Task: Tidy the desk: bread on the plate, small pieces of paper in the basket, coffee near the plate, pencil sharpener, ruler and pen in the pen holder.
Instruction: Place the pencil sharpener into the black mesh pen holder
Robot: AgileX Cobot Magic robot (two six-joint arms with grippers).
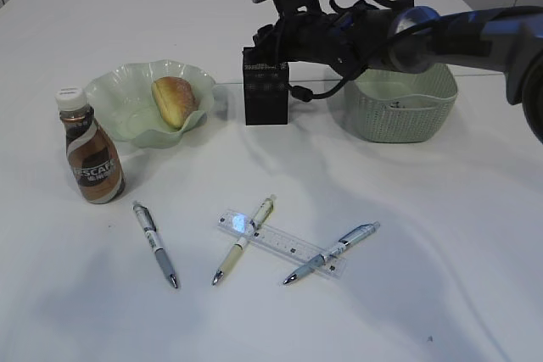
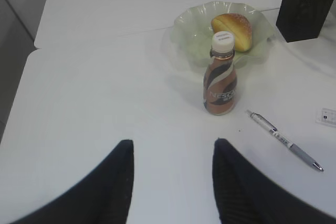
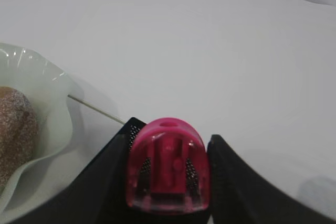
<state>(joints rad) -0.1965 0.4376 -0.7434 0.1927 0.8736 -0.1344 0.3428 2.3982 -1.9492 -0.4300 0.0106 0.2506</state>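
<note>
My right gripper (image 3: 170,132) is shut on a pink pencil sharpener (image 3: 168,169), held right above the black mesh pen holder (image 1: 265,95). In the exterior view the sharpener is hidden behind that arm. The bread (image 1: 174,99) lies in the green plate (image 1: 119,95), and the coffee (image 1: 92,158) stands upright just in front of the plate. A clear ruler (image 1: 288,246) lies near the front, crossed by two pens (image 1: 243,239) (image 1: 333,252); a third pen (image 1: 156,243) lies to their left. My left gripper (image 2: 173,142) hangs open over bare desk. The small pieces of paper are out of view.
The green basket (image 1: 403,108) stands right of the pen holder, partly under my right arm. A seam between two tabletops runs under the plate. The left wrist view shows the desk's left edge (image 2: 37,45).
</note>
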